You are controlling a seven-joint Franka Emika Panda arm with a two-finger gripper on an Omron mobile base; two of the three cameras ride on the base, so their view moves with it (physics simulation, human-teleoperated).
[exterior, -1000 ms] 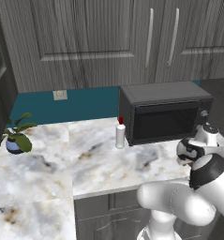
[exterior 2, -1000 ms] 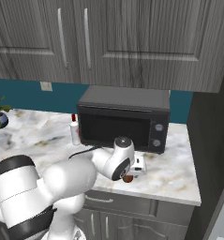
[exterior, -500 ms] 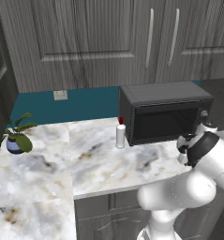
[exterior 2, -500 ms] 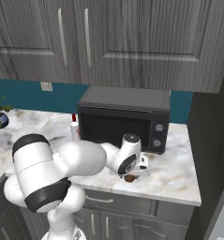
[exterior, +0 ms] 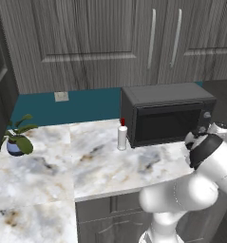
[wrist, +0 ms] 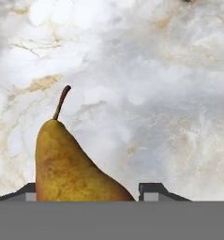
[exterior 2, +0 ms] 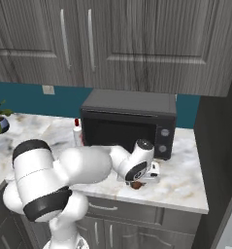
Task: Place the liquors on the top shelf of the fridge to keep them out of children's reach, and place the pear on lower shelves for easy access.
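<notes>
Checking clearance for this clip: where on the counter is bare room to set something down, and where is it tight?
The widest bare stretch of marble counter lies between the potted plant and the red-capped white bottle. It is tight in front of the microwave, where the pincer sits low around the pear.

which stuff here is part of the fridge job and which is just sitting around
Part of the job:
pear, on the marble counter between the claw's fingertips
white bottle with red cap, standing beside the microwave

Just sitting around:
microwave
potted plant
</notes>
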